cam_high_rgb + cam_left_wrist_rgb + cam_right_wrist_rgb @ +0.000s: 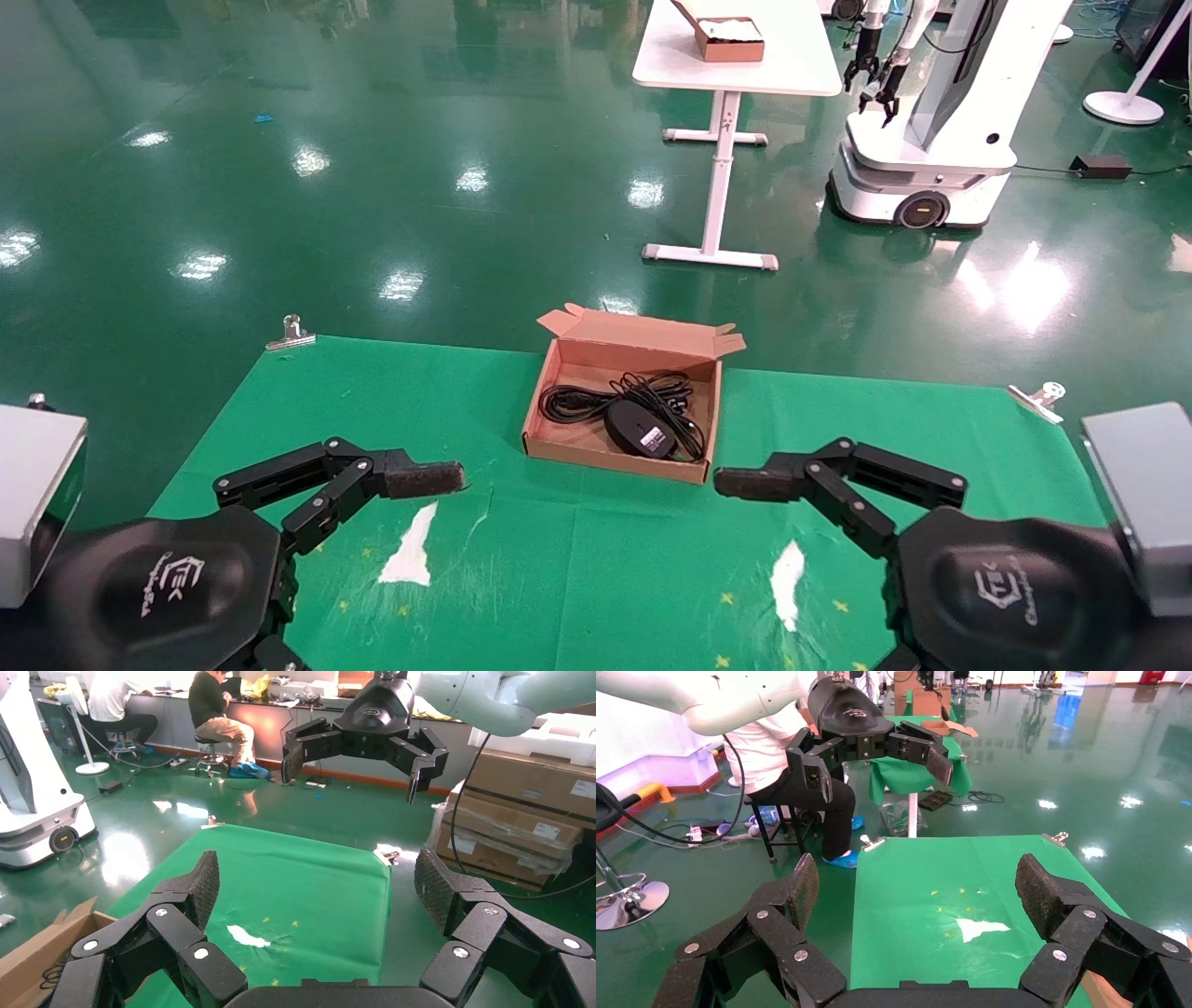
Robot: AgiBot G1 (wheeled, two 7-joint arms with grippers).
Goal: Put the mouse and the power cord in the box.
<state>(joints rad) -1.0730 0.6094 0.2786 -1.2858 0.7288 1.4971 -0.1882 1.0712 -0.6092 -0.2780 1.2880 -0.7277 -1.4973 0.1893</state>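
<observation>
Lying inside the box (570, 445), on its floor: the mouse (639, 428), label side up, with the looped power cord (570, 403) just beside and partly under it. Standing open with flap lid raised, at the far middle of the green cloth (596, 578). Hovering near the front corners, fingers spread wide and holding nothing: left gripper (316, 899) and right gripper (916, 892).
</observation>
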